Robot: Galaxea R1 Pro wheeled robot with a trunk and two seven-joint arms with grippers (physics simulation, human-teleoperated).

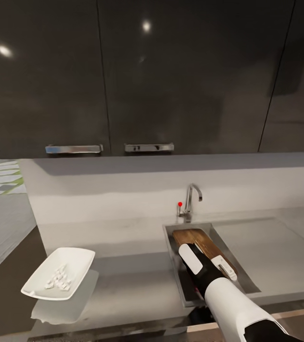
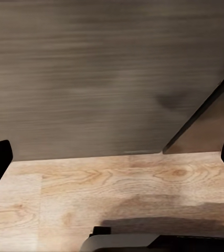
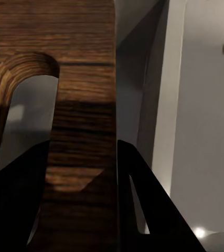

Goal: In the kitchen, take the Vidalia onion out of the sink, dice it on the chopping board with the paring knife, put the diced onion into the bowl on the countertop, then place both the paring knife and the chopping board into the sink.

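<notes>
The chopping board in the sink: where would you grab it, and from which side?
By the slotted end of the chopping board, from the front, as the right gripper does now, jaws across the strip beside the slot. The board leans in the sink, that end nearest.

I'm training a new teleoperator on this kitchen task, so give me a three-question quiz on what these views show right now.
1. True or false: the chopping board lies flat on the countertop.
2. Multiple choice: what lies in the bowl? A) a whole onion B) small white diced pieces C) the knife
3. Fill in: the right gripper is shut on the ____.

Key
1. False: the board is in the sink, tilted, its far end propped on the basin's back wall near the tap.
2. B: white pieces sit in the bowl, left of the sink.
3. Chopping board: the right wrist view shows dark fingers on either side of the board's end, beside its slot.
</notes>
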